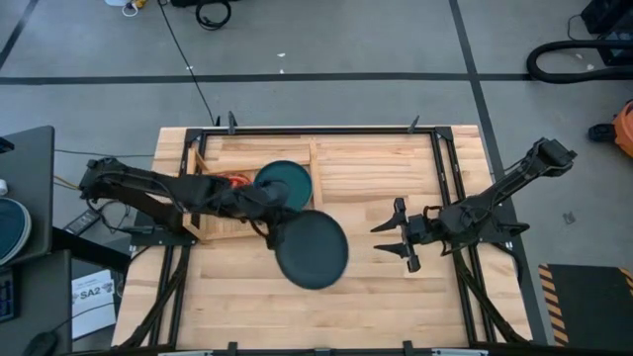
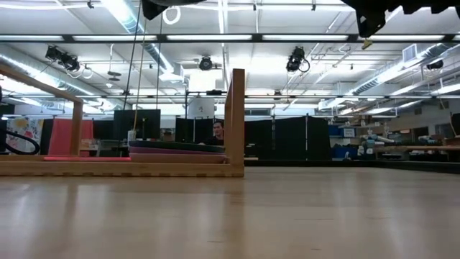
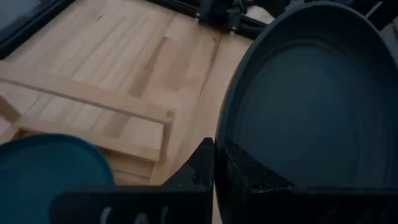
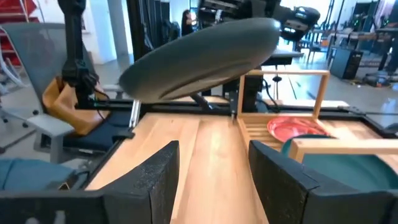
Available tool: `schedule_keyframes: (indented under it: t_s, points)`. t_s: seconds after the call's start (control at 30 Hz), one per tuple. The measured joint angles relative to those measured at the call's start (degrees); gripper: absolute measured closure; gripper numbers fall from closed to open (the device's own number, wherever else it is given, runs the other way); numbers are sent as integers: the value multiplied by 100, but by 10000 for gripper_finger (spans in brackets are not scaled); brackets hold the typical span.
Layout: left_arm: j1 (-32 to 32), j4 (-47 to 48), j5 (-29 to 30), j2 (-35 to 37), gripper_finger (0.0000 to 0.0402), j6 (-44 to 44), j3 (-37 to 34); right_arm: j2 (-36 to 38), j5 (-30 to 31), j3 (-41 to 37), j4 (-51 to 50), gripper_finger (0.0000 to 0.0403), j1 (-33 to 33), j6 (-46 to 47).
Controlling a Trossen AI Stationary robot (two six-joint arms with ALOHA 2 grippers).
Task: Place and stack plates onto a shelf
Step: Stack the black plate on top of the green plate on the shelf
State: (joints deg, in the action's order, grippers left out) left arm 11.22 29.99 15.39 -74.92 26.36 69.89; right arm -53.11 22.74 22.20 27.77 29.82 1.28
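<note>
One big dark plate (image 1: 313, 250) is pinched at its rim by the left end effector (image 1: 274, 232), lifted just beside the shelf (image 1: 203, 222); right end effector (image 1: 399, 235) waits partly open, holding nothing, shelf stack half hidden

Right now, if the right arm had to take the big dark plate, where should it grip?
The free rim of the big dark plate, on the side facing the right gripper. It hangs tilted above the table, the left gripper clamping the opposite edge, so come in level from the right.
</note>
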Motion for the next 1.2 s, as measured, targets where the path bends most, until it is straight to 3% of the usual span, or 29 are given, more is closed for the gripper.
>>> schedule_keyframes:
  t_s: [0.23, 0.63, 0.9, 1.2]
  points:
    - [-905, 348, -821, 638, 386, 3, -3, 189, 7, 0, 6, 205, -2, -30]
    - [-3558, 1351, -1423, 1135, 386, -1028, -3, 136, -16, 0, -142, 205, -16, -22]
    - [-4892, 2130, -1821, 582, 386, -1552, 6, 99, -12, -2, -172, 204, -44, -22]
    - [-5156, 2351, -1837, -546, 386, -1574, 6, 95, -21, -2, -173, 206, -44, -20]
